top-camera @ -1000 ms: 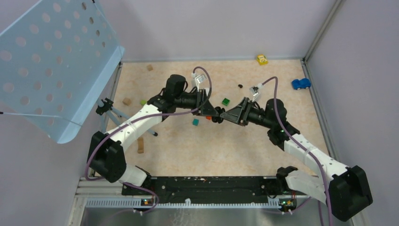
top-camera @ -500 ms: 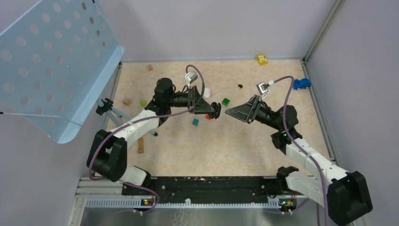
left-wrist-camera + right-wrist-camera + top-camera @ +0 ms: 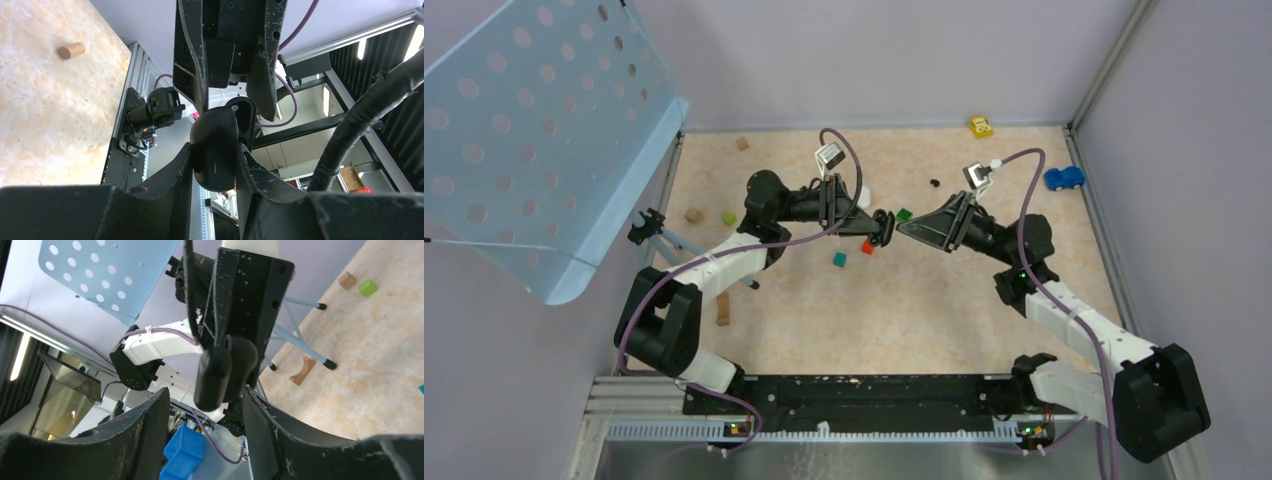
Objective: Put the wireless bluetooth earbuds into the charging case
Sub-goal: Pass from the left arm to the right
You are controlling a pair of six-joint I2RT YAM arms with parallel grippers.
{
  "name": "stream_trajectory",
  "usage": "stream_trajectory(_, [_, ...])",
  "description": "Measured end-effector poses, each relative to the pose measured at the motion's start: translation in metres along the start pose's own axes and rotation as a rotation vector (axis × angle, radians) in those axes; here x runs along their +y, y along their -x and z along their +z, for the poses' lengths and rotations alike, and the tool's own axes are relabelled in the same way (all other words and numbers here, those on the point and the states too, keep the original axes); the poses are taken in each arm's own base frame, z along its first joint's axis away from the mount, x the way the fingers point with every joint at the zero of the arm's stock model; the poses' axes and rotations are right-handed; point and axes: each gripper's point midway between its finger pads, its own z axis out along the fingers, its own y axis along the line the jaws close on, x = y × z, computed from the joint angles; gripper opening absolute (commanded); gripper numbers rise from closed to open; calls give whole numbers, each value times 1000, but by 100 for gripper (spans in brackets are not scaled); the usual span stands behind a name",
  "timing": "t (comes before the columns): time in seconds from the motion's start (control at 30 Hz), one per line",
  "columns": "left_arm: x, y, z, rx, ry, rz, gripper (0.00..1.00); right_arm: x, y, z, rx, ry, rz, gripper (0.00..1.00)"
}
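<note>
Up above the middle of the table the two arms meet nose to nose. The left gripper has its fingers clamped on the lower body of the black charging case, lid standing open behind it. The hollow of that open half shows only a pale spot, and whether any bud sits inside I cannot tell. Facing it, the right gripper has its fingers partly open with nothing held, the tips flanking the open top of the case; contact I cannot make out. Down on the surface, one black earbud lies alone toward the far side, well apart from the case, and a white object peeks out just behind the left wrist, too hidden to name. Scattered over the beige marbled table are a green cube beside the grippers, a red cube and a teal cube just nearer. There is a lime cube and a tan block out left, and an arched wooden block by the left arm. A yellow toy car sits at the far edge, a blue toy car by the right wall. Pale lilac walls close the table in, and a light-blue perforated panel leans over the left side above a small stand
</note>
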Motion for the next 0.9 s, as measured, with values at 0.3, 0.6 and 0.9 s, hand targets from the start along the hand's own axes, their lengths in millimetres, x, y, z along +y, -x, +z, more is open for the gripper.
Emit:
stream_trajectory(0.3, [-3, 0, 0, -1, -8, -2, 0, 6, -8, 19, 40, 27, -1, 54])
stream_trajectory(0.6, [-2, 0, -1, -2, -9, 0, 0, -4, -12, 25, 50, 12, 23, 38])
stream_trajectory(0.9, [0, 1, -3, -12, -7, 1, 0, -1, -11, 26, 46, 26, 33, 25])
